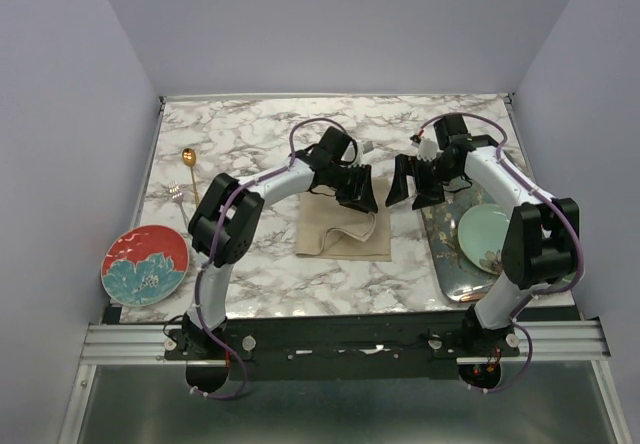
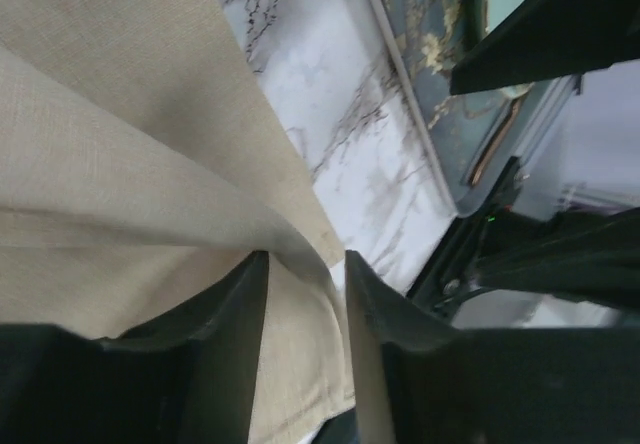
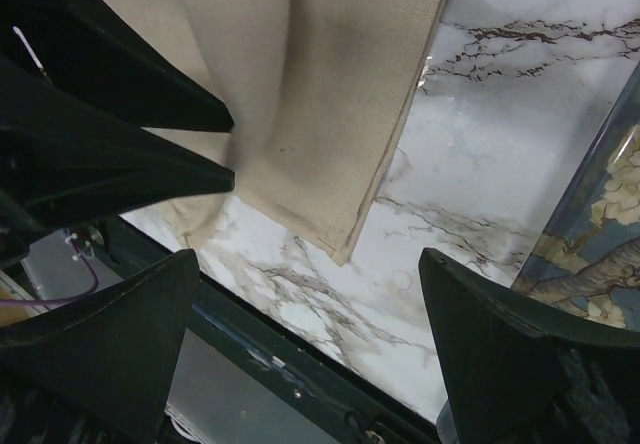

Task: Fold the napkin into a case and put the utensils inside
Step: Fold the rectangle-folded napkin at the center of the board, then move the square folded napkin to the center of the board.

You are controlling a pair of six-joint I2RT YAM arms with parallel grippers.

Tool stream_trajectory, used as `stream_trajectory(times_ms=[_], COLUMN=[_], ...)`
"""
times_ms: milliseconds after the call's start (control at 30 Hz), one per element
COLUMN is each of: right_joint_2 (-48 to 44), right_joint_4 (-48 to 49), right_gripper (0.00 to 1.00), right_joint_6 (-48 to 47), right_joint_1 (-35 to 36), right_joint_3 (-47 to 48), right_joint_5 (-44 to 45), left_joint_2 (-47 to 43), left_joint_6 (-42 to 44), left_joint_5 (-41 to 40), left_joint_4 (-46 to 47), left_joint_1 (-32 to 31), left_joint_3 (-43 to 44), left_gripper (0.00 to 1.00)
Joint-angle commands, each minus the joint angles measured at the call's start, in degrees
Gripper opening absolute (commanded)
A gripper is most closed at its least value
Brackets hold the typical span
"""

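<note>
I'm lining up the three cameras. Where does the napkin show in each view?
Top external: the napkin lies near the picture's centre.
Left wrist: napkin fills the left half.
Right wrist: napkin at upper middle.
Shared landmark: the patterned tray, right of the napkin in all three.

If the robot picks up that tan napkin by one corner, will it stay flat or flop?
Probably flop: the napkin lies in soft rumpled folds. It looks thin and light, so a push would likely bunch it rather than slide it whole.
</note>
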Motion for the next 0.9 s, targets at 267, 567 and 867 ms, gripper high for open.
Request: stream_trajectory(times_ms=[267, 567, 867], right_joint_2=[1.3, 2.8, 1.6], right_joint_4=[2.6, 2.9, 1.9], right_gripper=[0.9, 0.8, 0.79], right_joint_6=[0.3, 0.6, -2.6], right_joint_1=[-0.3, 0.1, 0.2], right_joint_3=[0.7, 1.8, 3.2], right_joint_5=[-3.1, -4.1, -2.1], left_joint_2=[-20.4, -16.1, -10.6], left_joint_6=[16.7, 21.6, 19.0], left_joint_5=[-8.7, -11.4, -6.1], left_joint_4=[-13.6, -16.6, -13.3], left_joint_1=[15.1, 18.2, 17.9], left_joint_3=[-15.0, -18.8, -18.6], left_gripper=[0.65, 0.61, 0.43])
